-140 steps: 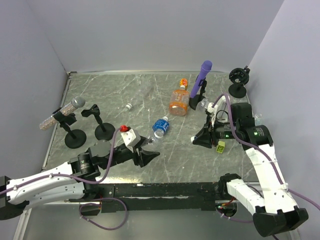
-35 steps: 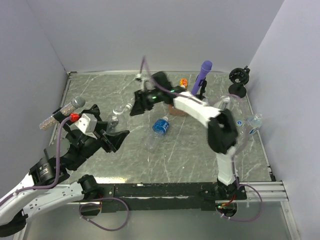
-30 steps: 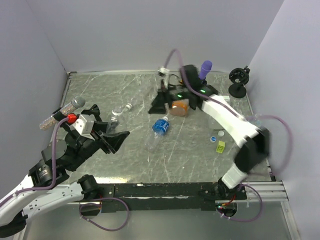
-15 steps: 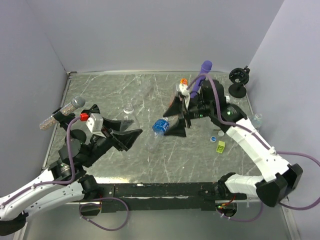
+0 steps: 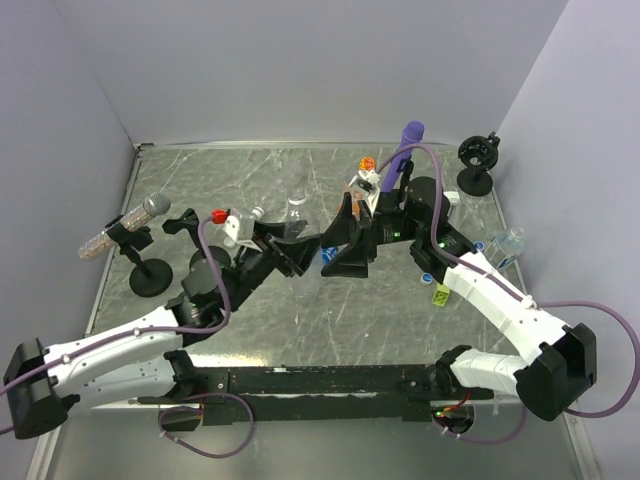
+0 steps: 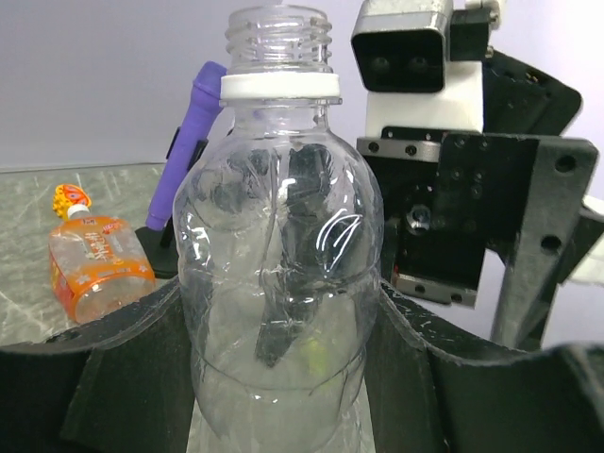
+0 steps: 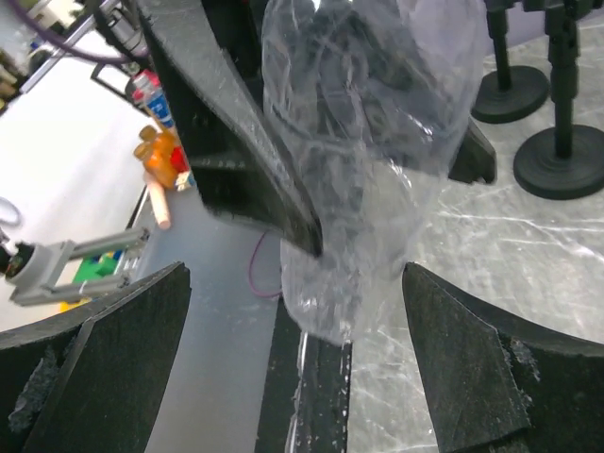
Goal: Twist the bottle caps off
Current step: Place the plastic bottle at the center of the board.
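Left gripper (image 6: 280, 363) was clamped on the lower body of a clear bottle (image 6: 280, 217), one finger pressed against each side. The bottle stood upright, its threaded neck bare above a white collar ring. Compared with half a second before, the left arm had carried this bottle away from the left side of the table (image 5: 200, 180) to the middle, so it now stood directly in front of the right gripper (image 5: 338, 245). The right gripper had shifted only slightly. Its jaws stood wide apart. From the right wrist, the bottle showed in the gap between the two fingers (image 7: 104, 368), and neither one touched it. The two grippers faced each other, very close, with the bottle between them. Behind them, an orange bottle (image 6: 94, 274) lay on its side, an orange-yellow object just beyond its neck, next to the foot of the purple stick (image 5: 405, 150). A blue cap (image 5: 427, 277) lay loose beside the right forearm, with the yellow-green block (image 5: 440, 295) just nearer.
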Robot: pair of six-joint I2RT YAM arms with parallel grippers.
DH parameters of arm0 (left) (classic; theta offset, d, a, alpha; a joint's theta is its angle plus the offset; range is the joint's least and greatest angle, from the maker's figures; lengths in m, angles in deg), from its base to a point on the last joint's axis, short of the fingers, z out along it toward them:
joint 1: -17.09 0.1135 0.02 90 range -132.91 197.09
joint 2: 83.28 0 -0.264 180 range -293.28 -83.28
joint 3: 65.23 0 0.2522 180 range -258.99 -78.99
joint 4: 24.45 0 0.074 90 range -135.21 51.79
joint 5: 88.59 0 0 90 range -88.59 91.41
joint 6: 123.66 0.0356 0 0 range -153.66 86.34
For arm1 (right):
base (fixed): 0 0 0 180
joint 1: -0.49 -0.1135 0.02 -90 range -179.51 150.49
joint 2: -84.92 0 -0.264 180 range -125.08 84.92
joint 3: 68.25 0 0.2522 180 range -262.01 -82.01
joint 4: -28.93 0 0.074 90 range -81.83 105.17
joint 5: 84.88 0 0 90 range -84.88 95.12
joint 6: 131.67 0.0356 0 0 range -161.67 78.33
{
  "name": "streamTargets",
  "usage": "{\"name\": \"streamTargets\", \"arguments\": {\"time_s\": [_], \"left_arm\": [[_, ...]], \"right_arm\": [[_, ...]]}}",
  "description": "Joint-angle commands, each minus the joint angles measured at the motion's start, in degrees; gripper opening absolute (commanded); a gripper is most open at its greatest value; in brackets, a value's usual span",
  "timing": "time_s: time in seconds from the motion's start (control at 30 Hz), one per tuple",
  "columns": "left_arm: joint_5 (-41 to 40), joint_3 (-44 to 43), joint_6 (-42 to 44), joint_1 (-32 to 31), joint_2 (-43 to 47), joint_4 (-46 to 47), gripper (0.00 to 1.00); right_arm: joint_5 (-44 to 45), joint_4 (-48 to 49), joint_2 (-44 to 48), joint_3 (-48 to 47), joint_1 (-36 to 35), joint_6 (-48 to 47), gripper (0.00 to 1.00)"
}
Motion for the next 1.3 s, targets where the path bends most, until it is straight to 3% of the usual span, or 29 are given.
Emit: {"name": "streamTargets", "arguments": {"time_s": [0.0, 0.17, 0.4, 0.57, 0.67, 0.77, 0.83, 0.93, 0.97, 1.13, 1.27], "left_arm": [[-2.9, -2.5, -2.2, -0.7, -3.2, 13.1, 0.16], [-3.4, -4.4, -2.0, -1.9, -7.6, 16.4, 0.16], [-7.7, -5.8, -1.9, -3.6, -10.5, 17.8, 0.17], [-9.3, -6.0, -2.4, -3.7, -10.5, 17.2, 0.25], [-9.2, -6.6, -2.6, -3.7, -9.7, 14.7, 0.37], [-8.8, -6.9, -3.2, -3.7, -8.3, 12.1, 0.52], [-8.4, -7.3, -3.5, -3.6, -6.8, 9.1, 0.61], [-7.5, -8.4, -3.5, -3.6, -3.8, 2.6, 0.92], [-7.3, -9.2, -3.3, -3.6, -2.3, 0.2, 0.97], [-7.0, -14.0, -5.5, -1.8, 5.7, -18.1, 0.97], [-0.2, -22.2, -7.9, 1.7, 6.7, -33.0, 0.97]], "right_arm": [[1.9, 5.3, 0.6, 0.4, -1.1, 4.4, 0.99], [7.3, 1.2, -0.8, 0.6, -1.2, 2.3, 0.99], [7.8, 0.9, -2.1, 0.1, -1.8, 1.4, 0.95], [6.7, 0.9, -1.1, 1.2, -2.0, 0.5, 0.67], [6.3, 1.9, -0.1, 2.5, -1.8, 0.5, 0.49], [5.4, 2.7, 0.3, 3.1, -1.3, 0.7, 0.41], [5.1, 2.8, 0.6, 3.4, -0.6, 0.6, 0.38], [4.5, 2.9, 1.1, 3.9, 0.2, -0.1, 0.36], [4.5, 2.3, 1.3, 3.9, 0.2, -1.2, 0.35], [4.1, -1.2, 3.3, 4.8, 0.1, -7.0, 0.35], [3.7, -4.0, 4.0, 4.8, -0.3, -12.3, 0.35]]}}
